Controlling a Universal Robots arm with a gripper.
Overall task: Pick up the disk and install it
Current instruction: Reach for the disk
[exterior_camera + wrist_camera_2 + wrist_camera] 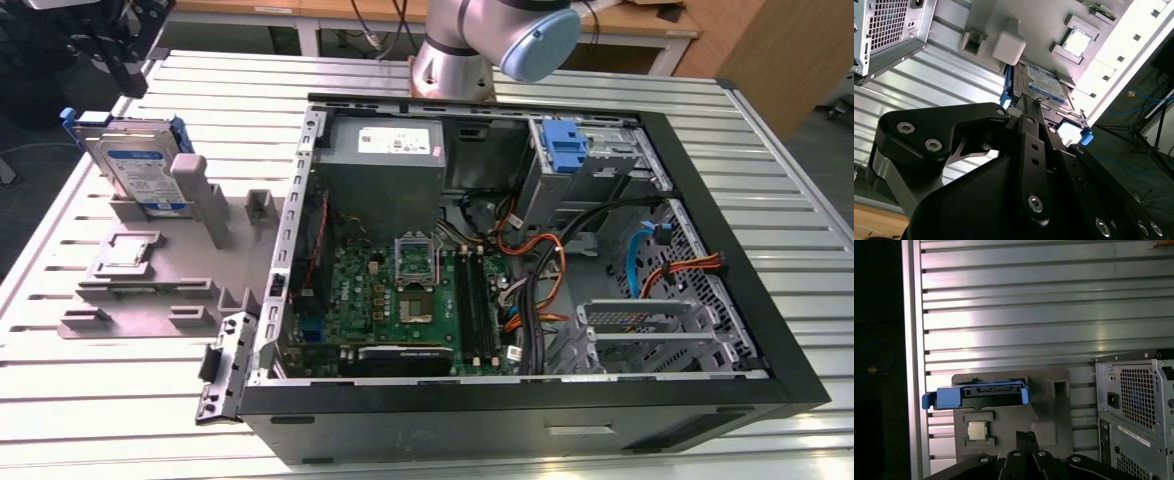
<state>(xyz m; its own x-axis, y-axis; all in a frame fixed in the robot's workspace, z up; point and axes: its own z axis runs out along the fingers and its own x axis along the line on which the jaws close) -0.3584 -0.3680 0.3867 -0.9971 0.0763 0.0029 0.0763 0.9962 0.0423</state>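
Observation:
The disk, a silver-grey drive with a white-and-blue label in a blue carrier, stands on edge in a slot of the grey holder at the exterior view's left. In the first wrist view the disk shows edge-on, and my gripper hangs some way off it, in line with the holder. Its two black fingers lie pressed together with nothing between them. In the second wrist view the gripper points at the disk, with the tips over its near edge.
The open computer case lies on the slatted metal table, with a blue bracket on its drive cage. A square chip sits in the holder beside the disk. The table's edge runs close beside the holder.

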